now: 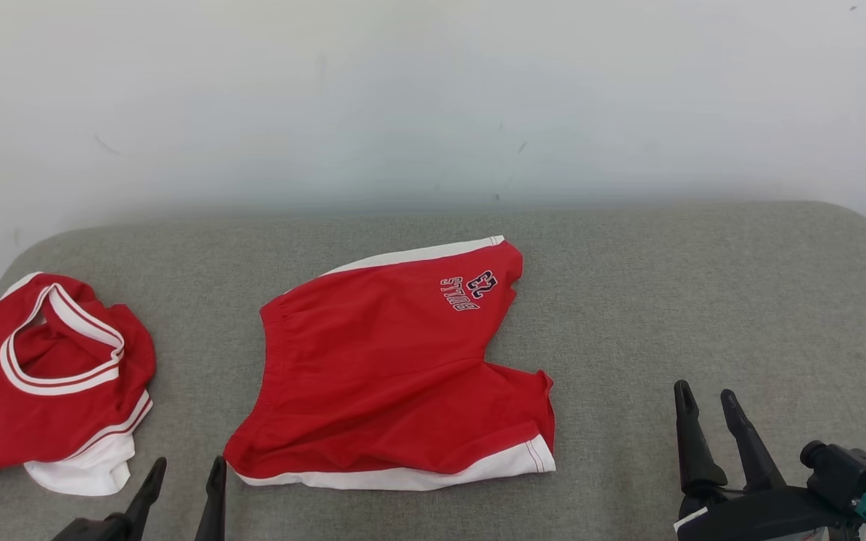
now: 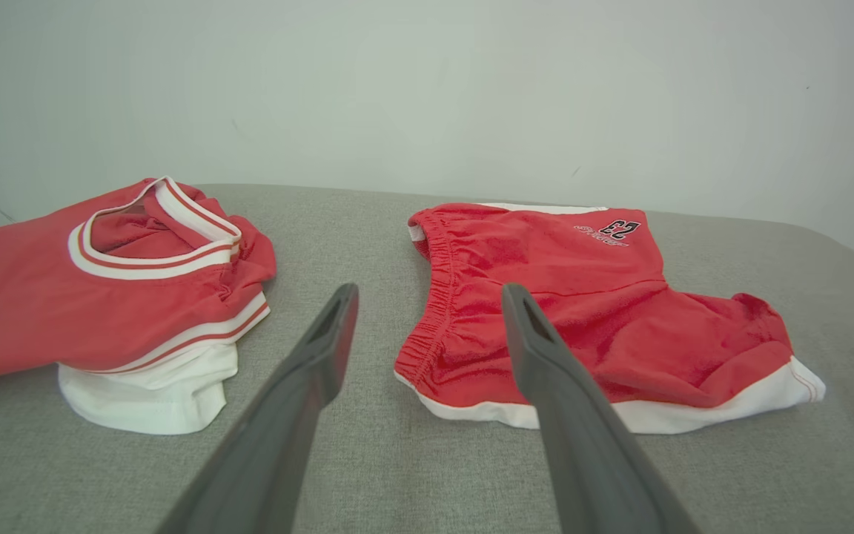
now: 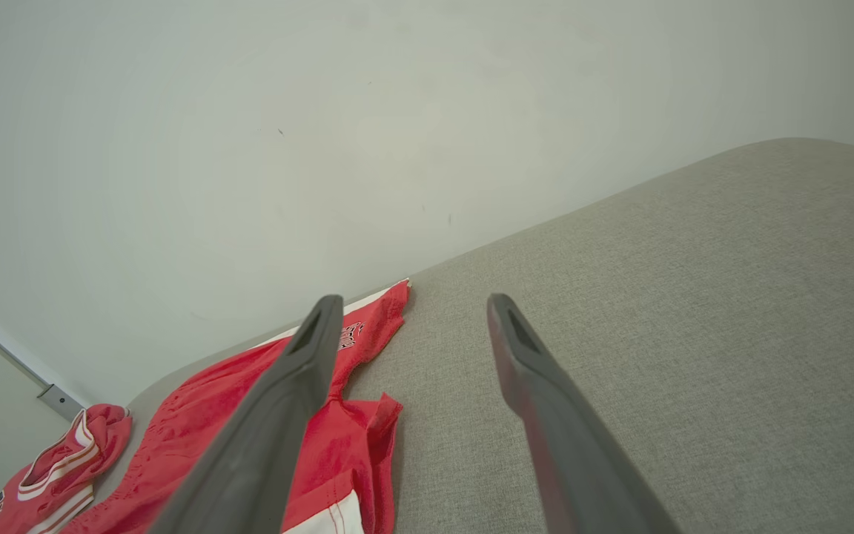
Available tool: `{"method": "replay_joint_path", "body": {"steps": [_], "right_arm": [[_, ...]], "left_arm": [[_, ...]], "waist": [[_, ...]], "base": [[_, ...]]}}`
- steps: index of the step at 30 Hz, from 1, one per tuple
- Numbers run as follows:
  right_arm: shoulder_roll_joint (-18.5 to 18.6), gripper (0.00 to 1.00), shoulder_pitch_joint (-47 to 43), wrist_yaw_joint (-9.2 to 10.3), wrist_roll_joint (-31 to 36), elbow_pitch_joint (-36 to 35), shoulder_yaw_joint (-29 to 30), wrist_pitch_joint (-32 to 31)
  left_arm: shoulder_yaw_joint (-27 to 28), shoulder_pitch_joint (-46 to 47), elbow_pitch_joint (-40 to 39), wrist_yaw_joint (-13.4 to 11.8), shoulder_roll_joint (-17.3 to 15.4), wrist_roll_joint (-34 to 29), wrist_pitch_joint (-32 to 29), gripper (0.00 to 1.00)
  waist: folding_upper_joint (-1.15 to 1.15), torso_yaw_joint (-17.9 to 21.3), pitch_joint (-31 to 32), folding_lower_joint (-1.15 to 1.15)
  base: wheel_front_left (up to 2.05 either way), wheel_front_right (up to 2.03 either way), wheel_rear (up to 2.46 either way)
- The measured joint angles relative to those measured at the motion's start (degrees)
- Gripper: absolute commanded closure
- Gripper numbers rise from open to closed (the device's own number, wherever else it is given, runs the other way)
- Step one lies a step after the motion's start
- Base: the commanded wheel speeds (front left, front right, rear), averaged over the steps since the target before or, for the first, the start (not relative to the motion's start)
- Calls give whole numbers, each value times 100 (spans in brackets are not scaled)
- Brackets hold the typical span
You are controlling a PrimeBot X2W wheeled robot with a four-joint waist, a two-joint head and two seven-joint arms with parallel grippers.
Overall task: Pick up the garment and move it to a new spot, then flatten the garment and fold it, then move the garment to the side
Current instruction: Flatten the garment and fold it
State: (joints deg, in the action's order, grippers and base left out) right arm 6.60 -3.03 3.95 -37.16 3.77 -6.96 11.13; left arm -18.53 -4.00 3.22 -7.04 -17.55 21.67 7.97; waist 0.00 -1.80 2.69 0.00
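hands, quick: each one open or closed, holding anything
Left hand: open, holding nothing.
Right hand: open, holding nothing.

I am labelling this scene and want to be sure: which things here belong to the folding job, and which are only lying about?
Belongs to the job:
- red shorts, spread in the middle, likely the garment
- left pincer, open, empty
- right pincer, open, empty

Just lying about:
- red jersey, bunched at the left
- grey padded surface
- white wall

L claw (image 1: 189, 460) & R claw (image 1: 704, 389) both spread wide, empty.
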Motion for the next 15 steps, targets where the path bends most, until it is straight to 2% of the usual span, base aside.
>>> {"method": "replay_joint_path", "body": {"steps": [8, 12, 15], "right_arm": [[10, 0, 9, -102, -2, 54, -131, -3], [54, 0, 36, -163, 35, 57, -305, -187], [189, 0, 187, -247, 178, 132, -625, -570]], "left_arm": [[-3, -57, -92, -1, 30, -10, -196, 0], [-36, -16, -51, 5, -76, -59, -361, 0], [-185, 109, 102, 231, -254, -142, -553, 0]], "waist": [[0, 18, -15, 0], [0, 19, -28, 0], [0, 18, -51, 0]], "base": [[0, 0, 0], [0, 0, 0], [0, 0, 0]]}}
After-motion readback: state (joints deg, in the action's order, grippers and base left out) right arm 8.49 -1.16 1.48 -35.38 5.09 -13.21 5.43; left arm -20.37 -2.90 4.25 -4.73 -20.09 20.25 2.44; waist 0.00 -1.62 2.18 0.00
